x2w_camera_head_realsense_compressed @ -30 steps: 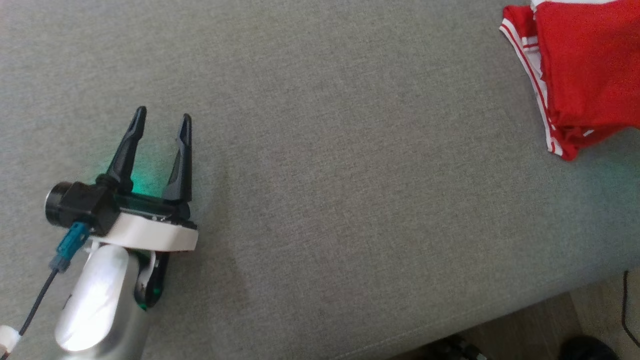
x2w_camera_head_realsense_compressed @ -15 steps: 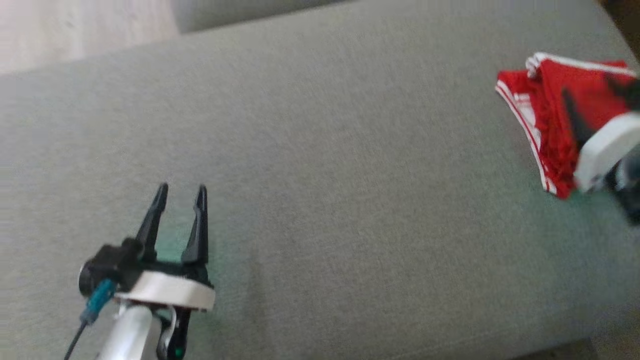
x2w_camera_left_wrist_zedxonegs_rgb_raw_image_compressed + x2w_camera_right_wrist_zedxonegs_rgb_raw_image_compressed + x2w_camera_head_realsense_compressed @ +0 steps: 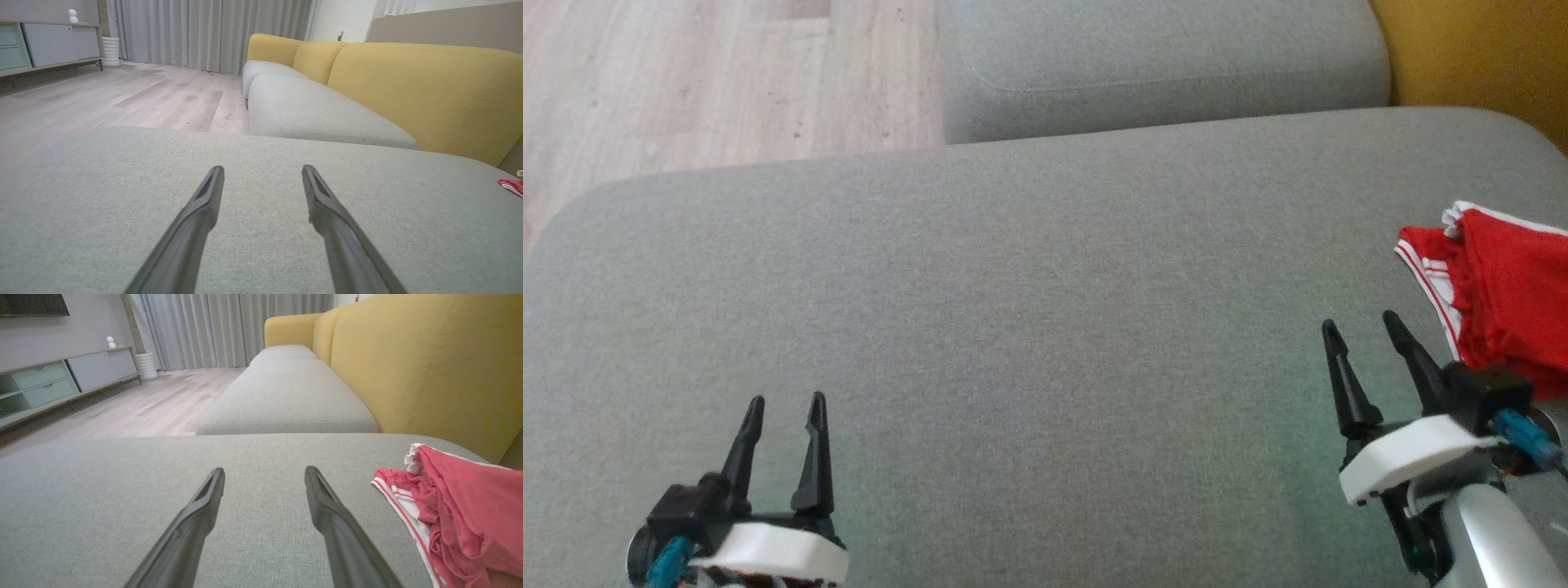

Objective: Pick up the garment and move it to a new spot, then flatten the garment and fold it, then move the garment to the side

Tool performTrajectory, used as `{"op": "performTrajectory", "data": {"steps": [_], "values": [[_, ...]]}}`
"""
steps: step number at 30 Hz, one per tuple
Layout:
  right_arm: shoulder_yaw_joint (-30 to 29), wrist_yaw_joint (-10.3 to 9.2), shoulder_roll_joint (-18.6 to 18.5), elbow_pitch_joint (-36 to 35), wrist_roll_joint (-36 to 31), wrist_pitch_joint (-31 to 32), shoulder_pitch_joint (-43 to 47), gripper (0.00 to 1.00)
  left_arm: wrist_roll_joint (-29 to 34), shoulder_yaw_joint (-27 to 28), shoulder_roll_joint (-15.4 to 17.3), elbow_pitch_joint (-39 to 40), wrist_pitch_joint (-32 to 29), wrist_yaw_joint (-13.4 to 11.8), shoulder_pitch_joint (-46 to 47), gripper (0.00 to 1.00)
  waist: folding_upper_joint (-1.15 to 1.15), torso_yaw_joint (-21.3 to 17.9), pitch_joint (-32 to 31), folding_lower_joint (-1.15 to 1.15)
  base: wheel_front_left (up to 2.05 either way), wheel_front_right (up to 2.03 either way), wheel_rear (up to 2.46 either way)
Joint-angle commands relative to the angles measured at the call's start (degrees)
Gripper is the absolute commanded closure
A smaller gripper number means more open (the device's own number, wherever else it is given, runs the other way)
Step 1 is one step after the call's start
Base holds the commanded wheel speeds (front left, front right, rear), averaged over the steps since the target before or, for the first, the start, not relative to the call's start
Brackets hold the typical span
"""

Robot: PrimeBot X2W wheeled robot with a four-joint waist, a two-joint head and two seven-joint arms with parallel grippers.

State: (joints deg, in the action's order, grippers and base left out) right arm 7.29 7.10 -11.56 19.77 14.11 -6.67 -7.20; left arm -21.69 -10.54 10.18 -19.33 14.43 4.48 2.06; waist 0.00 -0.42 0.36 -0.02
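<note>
Right tool (image 3: 1360,320) backed off one garment (image 3: 1511,286), seemingly folded; left tool (image 3: 787,398) spread too.

text: none legible | labels: none | brands: none | numbers: none | signs: none

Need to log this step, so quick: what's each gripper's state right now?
Left gripper: open, empty.
Right gripper: open, empty, with the red garment beside it, not gripped.

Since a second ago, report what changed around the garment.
The right gripper has let go of the garment and drawn back off it, jaws open. The head view tilted up. The garment stays folded on the cushion; the left gripper stays open, empty.
</note>
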Motion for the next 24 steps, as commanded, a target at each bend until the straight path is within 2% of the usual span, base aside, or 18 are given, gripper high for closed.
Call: {"op": "performTrajectory", "data": {"steps": [1,9,24], "values": [[0.0,0.39,0.0,-2.7,-1.0,-0.9,-1.4,0.0,0.3,2.6,1.1,1.6,0.6,-0.4,1.8,0.0,0.0,0.7,-0.7,0.02,0.0,0.0,0.0],[-3.2,0.39,3.6,-7.1,-4.8,0.6,2.2,0.0,0.9,4.3,0.9,1.4,0.6,0.1,1.0,0.0,0.0,0.2,-0.5,0.02,0.0,0.0,0.0],[-3.8,0.39,4.8,-9.9,-5.3,2.6,3.2,0.0,1.1,5.2,0.1,0.5,0.6,1.2,1.3,0.0,0.0,-0.3,-0.3,0.02,0.0,0.0,0.0]]}}
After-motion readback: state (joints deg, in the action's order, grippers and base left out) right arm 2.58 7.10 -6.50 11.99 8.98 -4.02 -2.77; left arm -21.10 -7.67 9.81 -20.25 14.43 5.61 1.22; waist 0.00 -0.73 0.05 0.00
